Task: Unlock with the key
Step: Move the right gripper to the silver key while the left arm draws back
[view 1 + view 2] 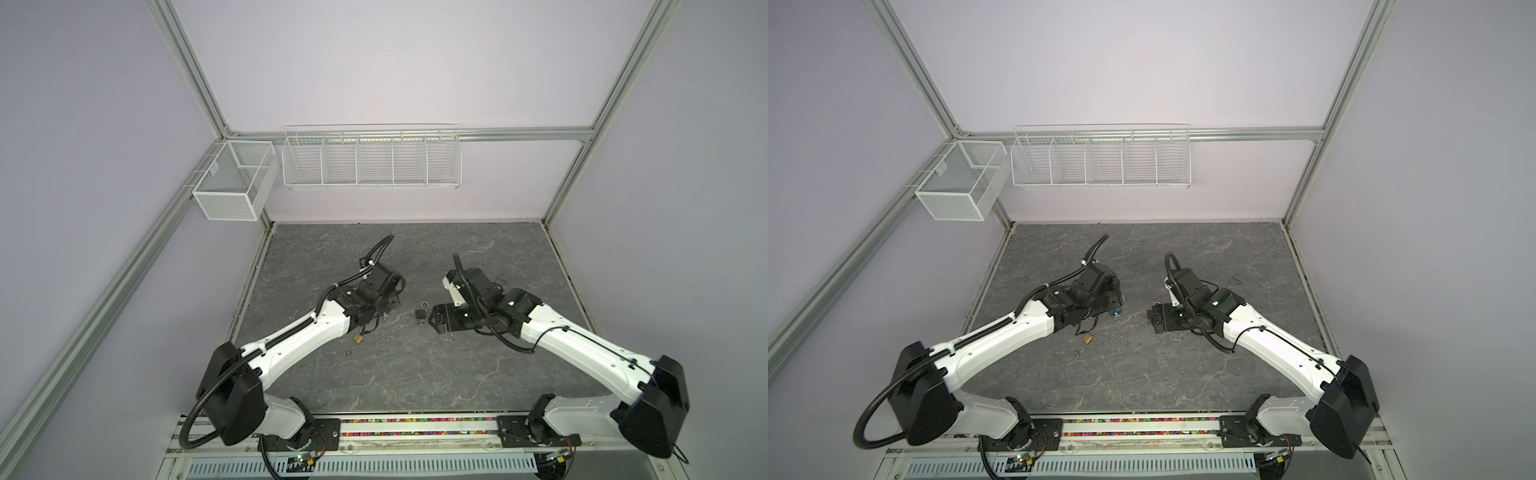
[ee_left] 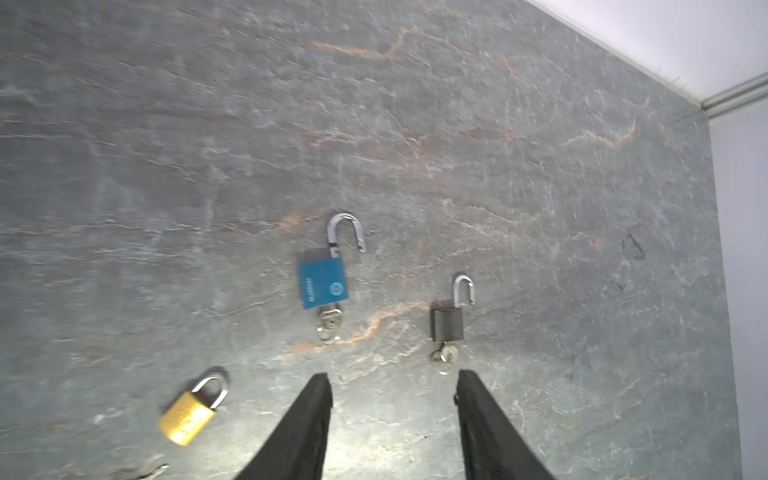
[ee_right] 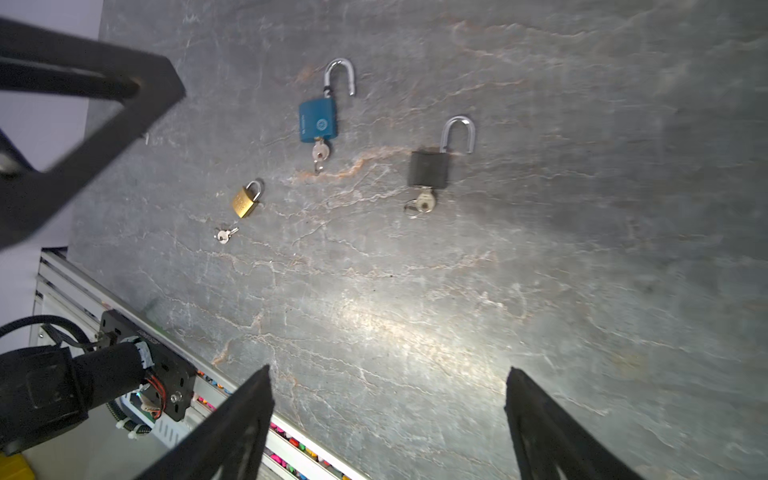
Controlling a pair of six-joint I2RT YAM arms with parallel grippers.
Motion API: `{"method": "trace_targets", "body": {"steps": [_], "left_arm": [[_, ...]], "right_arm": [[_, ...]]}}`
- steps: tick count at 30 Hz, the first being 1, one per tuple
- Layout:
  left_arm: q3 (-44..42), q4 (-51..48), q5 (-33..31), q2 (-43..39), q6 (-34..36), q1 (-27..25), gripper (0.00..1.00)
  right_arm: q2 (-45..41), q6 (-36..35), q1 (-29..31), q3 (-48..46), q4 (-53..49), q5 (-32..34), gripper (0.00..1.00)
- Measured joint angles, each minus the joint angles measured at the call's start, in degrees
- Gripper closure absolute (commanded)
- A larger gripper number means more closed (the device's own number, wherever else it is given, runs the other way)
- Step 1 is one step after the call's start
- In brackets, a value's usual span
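Lying flat, loose key (image 3: 226, 235) points toward brass padlock (image 3: 245, 202).

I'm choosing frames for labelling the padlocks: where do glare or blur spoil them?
Right wrist view: a glare patch on the grey marbled tabletop, clear of the locks; blue padlock and black padlock sharp. Left wrist view: mild blur, small brass padlock soft. In both top views the locks are tiny.
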Motion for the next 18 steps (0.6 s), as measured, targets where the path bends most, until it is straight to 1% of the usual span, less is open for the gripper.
{"method": "trace_targets", "body": {"steps": [4, 6, 8, 11, 15, 18], "left_arm": [[-7.19, -0.63, -0.28, -9.75, 2.38, 5.16, 0.51], [-9.86, -1.36, 0.13, -14.19, 3.43, 7.98, 0.51], [-11.78, -2.54, 0.59, -18.32, 4.37, 11.06, 0.51], [-13.20, -4.35, 1.01, -23.12, 5.68, 15.02, 0.51], [-14.05, -6.71, 1.44, -27.17, 6.62, 18.53, 0.52], [-14.64, -8.94, 1.22, -29.38, 6.56, 19.61, 0.52]], "right_arm": [[5.88, 2.95, 7.61, 1.29, 3.78, 1.68, 0.09], [9.29, 4.55, 10.64, 3.43, 4.87, 2.75, 0.06], [13.44, 6.58, 13.53, 6.69, 5.73, 3.89, 0.00], [19.63, 8.02, 16.65, 11.23, 7.52, 4.48, 0.03], [27.43, 8.94, 19.74, 16.50, 10.01, 4.48, 0.08], [32.44, 8.90, 21.33, 20.15, 10.82, 4.35, 0.18]]}}
